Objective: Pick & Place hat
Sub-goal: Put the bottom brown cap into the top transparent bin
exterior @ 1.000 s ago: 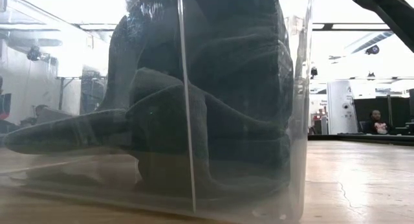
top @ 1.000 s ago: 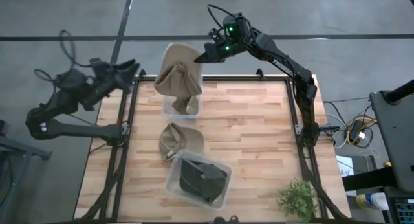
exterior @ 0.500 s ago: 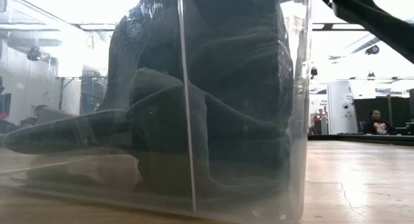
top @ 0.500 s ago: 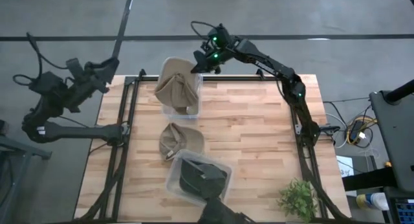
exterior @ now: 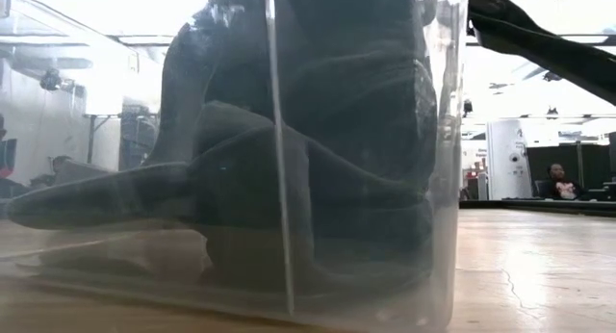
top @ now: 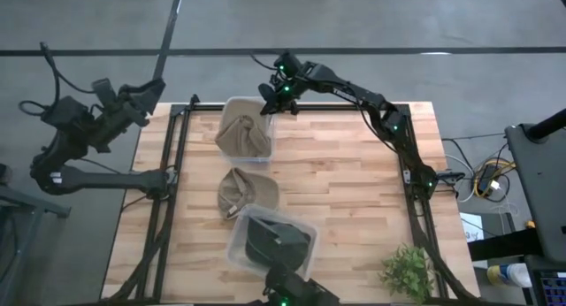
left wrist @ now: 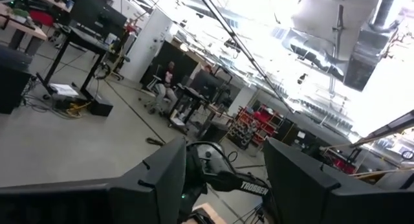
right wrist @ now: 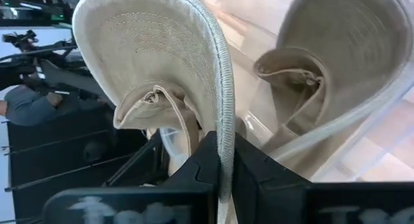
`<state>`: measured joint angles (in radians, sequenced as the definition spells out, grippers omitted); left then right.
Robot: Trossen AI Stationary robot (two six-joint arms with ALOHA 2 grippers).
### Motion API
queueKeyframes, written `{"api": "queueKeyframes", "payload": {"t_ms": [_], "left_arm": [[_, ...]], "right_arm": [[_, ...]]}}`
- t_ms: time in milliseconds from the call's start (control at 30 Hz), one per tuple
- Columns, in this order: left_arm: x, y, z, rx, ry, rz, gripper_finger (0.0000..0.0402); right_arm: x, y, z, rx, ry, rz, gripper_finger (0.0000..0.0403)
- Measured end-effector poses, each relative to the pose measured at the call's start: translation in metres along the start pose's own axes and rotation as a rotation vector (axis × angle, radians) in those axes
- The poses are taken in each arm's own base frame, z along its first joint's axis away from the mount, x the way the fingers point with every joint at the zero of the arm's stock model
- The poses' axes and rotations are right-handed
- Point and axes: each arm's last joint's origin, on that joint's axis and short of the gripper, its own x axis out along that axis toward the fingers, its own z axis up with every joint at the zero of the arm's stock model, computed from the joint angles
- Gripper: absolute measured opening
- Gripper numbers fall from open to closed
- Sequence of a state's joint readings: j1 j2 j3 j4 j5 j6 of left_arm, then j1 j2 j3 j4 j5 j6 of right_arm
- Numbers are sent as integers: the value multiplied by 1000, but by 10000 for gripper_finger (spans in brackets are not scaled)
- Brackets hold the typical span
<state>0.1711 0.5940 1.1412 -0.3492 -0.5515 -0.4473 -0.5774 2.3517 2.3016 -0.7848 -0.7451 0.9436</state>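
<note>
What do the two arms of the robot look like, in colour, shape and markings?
Both are dark, slender, jointed arms. The right arm carries green lights near its gripper and white lettering on one link. The left arm has loose black cables looping off it. The left gripper has two broad, flat, dark fingers.

Tan hats: two. One hangs from my right gripper (top: 267, 106) in the far clear bin (top: 235, 103), brim (right wrist: 217, 101) pinched; one (top: 244, 192) lies just nearer than that bin.
Dark hats: one (top: 276, 242), in the near clear bin (top: 237, 244).
Clear bins: two.
Potted plants: one (top: 409, 271), well right of the near bin.
My arms: two; left gripper (top: 152, 92) left of the far bin.
</note>
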Motion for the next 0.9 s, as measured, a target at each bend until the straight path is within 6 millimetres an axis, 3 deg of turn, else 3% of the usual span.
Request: {"api": "queueKeyframes", "payload": {"t_ms": [233,667,900], "left_arm": [[1,-1,-1,3,9,-4,201],[7,-3,-5,8,28,-1,201],[8,-3,-6,12,33,1,201]], "right_arm": [[-1,-3,3,-4,-51,-40,25],[-9,0,4,-72,-68,-34,181],[-27,18,-4,-120,-56,26,203]]}}
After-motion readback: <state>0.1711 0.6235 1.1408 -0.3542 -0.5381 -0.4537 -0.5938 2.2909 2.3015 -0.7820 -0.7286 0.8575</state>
